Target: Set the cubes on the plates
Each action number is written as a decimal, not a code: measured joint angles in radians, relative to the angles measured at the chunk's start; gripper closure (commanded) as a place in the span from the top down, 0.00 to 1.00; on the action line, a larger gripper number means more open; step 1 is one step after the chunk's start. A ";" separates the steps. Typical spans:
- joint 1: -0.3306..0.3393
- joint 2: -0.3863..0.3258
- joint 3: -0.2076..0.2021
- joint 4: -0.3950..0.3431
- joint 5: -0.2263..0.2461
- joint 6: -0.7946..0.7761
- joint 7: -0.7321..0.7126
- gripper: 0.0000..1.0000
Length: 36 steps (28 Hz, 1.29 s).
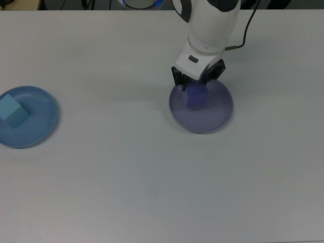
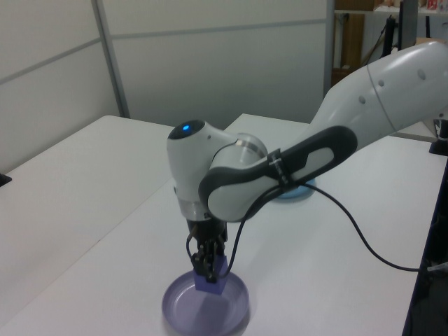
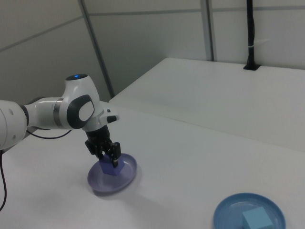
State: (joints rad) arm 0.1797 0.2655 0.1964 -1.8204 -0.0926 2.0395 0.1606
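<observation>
My gripper (image 1: 198,87) is shut on the violet-purple cube (image 1: 196,97) and holds it over the upper-left part of the lavender plate (image 1: 212,115). In the left view the gripper (image 2: 208,269) points straight down with the purple cube (image 2: 208,284) just above or on the lavender plate (image 2: 229,308); I cannot tell whether they touch. The right view shows the same gripper (image 3: 109,161), cube (image 3: 114,169) and plate (image 3: 98,182). At the top view's far left, the light blue cube (image 1: 12,112) lies on the blue plate (image 1: 43,109). It also shows as the light blue cube (image 3: 255,220) on the blue plate (image 3: 228,213).
The white table (image 1: 152,192) carries only the two plates. A black cable (image 2: 350,231) loops from the arm over the table in the left view. The blue plate (image 2: 294,195) peeks out behind the arm. A second table (image 3: 228,90) stands beyond a gap.
</observation>
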 measured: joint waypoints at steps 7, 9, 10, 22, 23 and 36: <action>0.012 0.019 0.000 0.000 -0.015 0.017 0.023 1.00; 0.012 0.019 0.000 0.001 -0.015 0.017 0.023 1.00; 0.011 0.019 0.000 0.002 -0.015 0.017 0.023 1.00; 0.004 -0.060 -0.005 0.035 -0.016 -0.056 0.027 1.00; -0.001 -0.080 -0.007 0.040 -0.016 -0.072 0.029 1.00; -0.127 -0.326 -0.156 0.111 -0.013 -0.294 -0.011 1.00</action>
State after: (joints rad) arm 0.0526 -0.0601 0.0400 -1.7092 -0.1054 1.7452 0.1496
